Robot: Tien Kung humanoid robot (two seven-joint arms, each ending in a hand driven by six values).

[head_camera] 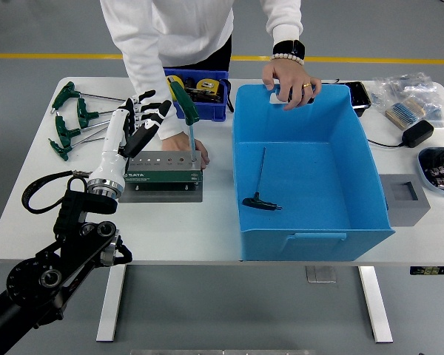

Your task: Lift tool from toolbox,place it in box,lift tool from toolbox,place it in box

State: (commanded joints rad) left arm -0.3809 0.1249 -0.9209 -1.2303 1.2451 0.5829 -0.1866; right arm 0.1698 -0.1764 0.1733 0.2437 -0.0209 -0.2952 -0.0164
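A green toolbox holder (pixel 163 168) sits on a grey plate left of centre. One T-handle hex key with a green grip (pixel 183 102) stands upright in its right end. My left hand (pixel 149 117) hovers just left of that key with its fingers spread, holding nothing. A person's hand (pixel 183 142) steadies the holder from behind. The large blue box (pixel 311 237) stands to the right, and a black-handled T-key (pixel 260 200) lies inside it. The person's other hand (pixel 290 80) grips the box's far rim.
Several green T-handle keys (pixel 70 118) lie at the table's far left. A small blue bin (pixel 207 109) sits behind the holder. A black cable loop (pixel 37 194) hangs by my forearm. A grey block (pixel 405 198), a black adapter (pixel 416 133) and bags lie right of the box.
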